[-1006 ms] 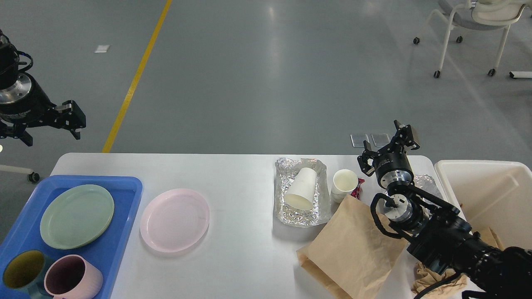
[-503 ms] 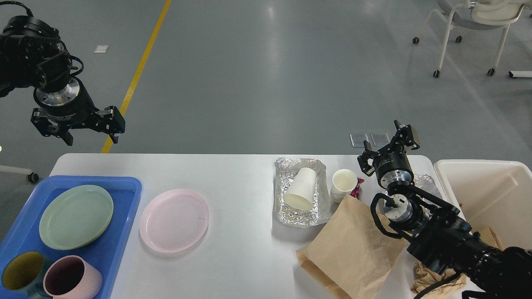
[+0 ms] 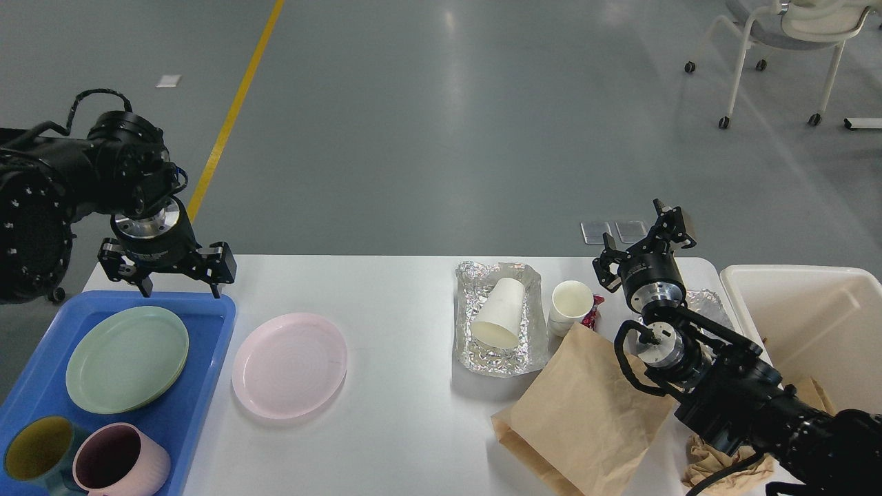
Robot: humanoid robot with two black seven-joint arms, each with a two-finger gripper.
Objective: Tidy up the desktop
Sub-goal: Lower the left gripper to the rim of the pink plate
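While spread wide across the lower half of the view, white bench (image 3: 400, 289) with rounded corners, glossy top, loaded with stuff. Far left, hanging past the bench edge: blue plastic tray (image 3: 207, 324) with a pale green plate (image 3: 127, 358), a teal mug with yellow inside (image 3: 34, 455) and a pink mug (image 3: 120, 460). Just right of the tray, sitting bare on the bench: pink plate (image 3: 289, 364). Middle-right: crumpled foil tray (image 3: 482, 358) with a white paper cup (image 3: 499, 313) tipped on its side in it, mouth facing the camera. Beside that, another white paper cup (image 3: 572, 303) standing upright, with a red wrapper (image 3: 594, 311) poking out next to it. Closer in: brown paper bag (image 3: 586, 420) lying flat, overlapping the foil tray corner. Cream-white bin (image 3: 806, 324) off the right end.

Left end effector (image 3: 178, 279) hovering over the back corner of the blue tray, fingers pointing down and clearly apart, nothing between them. Right end effector (image 3: 648, 241) raised behind the upright cup, fingers spread apart too, also empty. Grey floor beyond with a yellow line (image 3: 234, 110) and a wheeled chair (image 3: 785, 34) top right.
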